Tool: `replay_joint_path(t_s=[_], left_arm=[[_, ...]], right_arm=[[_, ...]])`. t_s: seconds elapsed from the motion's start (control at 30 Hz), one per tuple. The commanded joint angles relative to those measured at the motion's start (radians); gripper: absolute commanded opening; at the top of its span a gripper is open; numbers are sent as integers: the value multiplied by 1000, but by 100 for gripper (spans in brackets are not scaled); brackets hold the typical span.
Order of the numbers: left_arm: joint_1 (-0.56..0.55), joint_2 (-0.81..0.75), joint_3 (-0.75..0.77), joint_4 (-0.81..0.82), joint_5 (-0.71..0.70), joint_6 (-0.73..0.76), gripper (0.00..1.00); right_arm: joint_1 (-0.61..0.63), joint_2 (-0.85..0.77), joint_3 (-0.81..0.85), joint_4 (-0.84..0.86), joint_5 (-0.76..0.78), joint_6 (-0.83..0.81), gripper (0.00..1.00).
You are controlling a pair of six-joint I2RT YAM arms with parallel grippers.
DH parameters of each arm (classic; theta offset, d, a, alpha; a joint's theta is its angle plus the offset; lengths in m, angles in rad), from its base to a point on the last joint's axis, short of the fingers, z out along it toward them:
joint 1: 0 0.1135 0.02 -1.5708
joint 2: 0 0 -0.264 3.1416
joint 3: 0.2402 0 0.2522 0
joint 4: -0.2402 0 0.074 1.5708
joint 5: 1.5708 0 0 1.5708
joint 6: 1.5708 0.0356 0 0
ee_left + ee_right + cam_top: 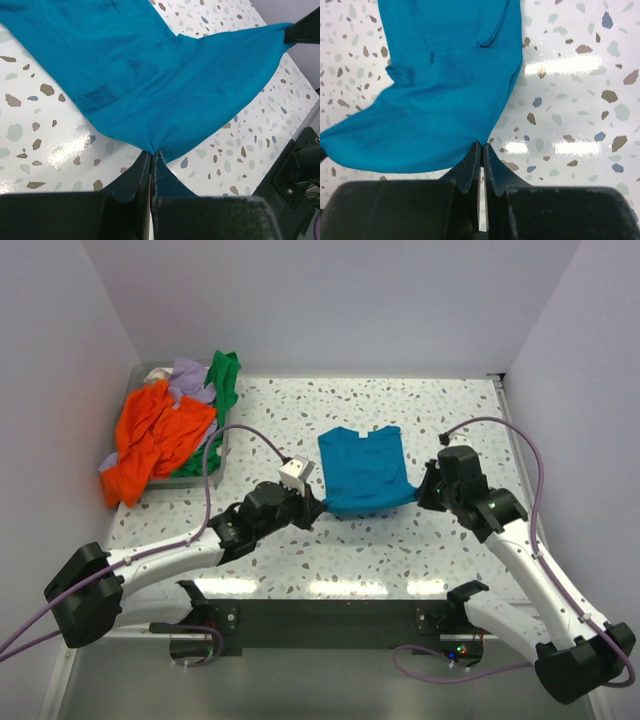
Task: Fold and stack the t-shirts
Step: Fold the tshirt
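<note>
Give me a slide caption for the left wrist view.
Left gripper pinches a corner of the teal t-shirt, stretched across the speckled table toward the right gripper.

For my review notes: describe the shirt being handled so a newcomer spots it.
On the speckled table, between the arms, lies the teal t-shirt; the left gripper and right gripper pinch its near corners. It alone is spread out; the other shirts are heaped in the far-left tray.

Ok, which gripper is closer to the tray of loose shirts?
Left. The left gripper, pinching one corner of the teal shirt, sits right of the tray; the right gripper pinches the other corner, farther right.
</note>
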Motion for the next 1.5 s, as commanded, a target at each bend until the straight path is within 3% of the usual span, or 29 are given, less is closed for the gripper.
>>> replay_joint_path(t_s=[0.0,0.2,0.7,1.47], left_arm=[[-5,10,50,-5,-27,8,0],[18,73,119,17,-48,54,0],[220,312,267,138,142,86,0],[466,776,609,162,340,79,0]], right_arm=[[2,39,85,30,48,-16,0],[2,201,176,115,83,-25,0],[-38,559,483,205,196,-74,0],[-95,1175,1071,172,177,-154,0]])
